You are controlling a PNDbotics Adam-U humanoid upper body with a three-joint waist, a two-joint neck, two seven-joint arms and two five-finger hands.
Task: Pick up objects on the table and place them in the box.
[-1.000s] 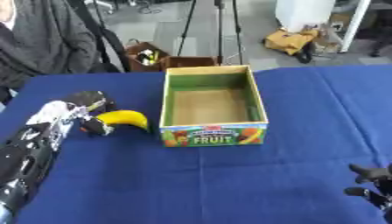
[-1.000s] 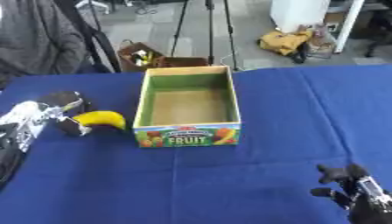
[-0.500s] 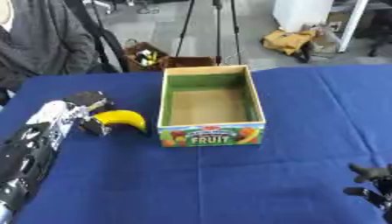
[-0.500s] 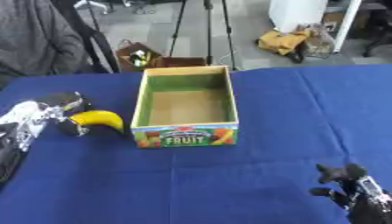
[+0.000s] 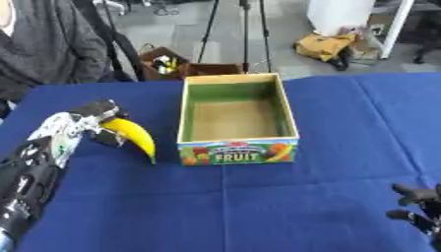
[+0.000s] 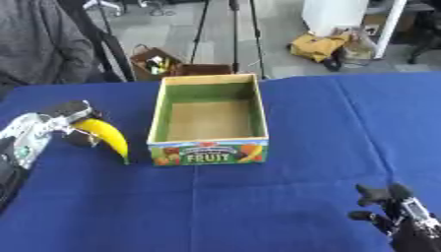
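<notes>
At nine o'clock of the box [image 5: 237, 150], the left hand [image 5: 76, 123] curls around the banana [image 5: 134, 137]; the right hand [image 6: 398, 214] hovers at five o'clock, fingers pointing left.

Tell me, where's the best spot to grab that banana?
Probably the thick upper end of the banana, from the left, where the left hand has its fingers round it. The curved body hangs tip-down toward the box, leaving that end free.

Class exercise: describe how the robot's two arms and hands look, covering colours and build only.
The left arm is bulky, black with silver-white mottled joints, ending in a hand of silver and dark segments. The right hand is black with grey fingertips and a pale strip. No cables are discernible.
</notes>
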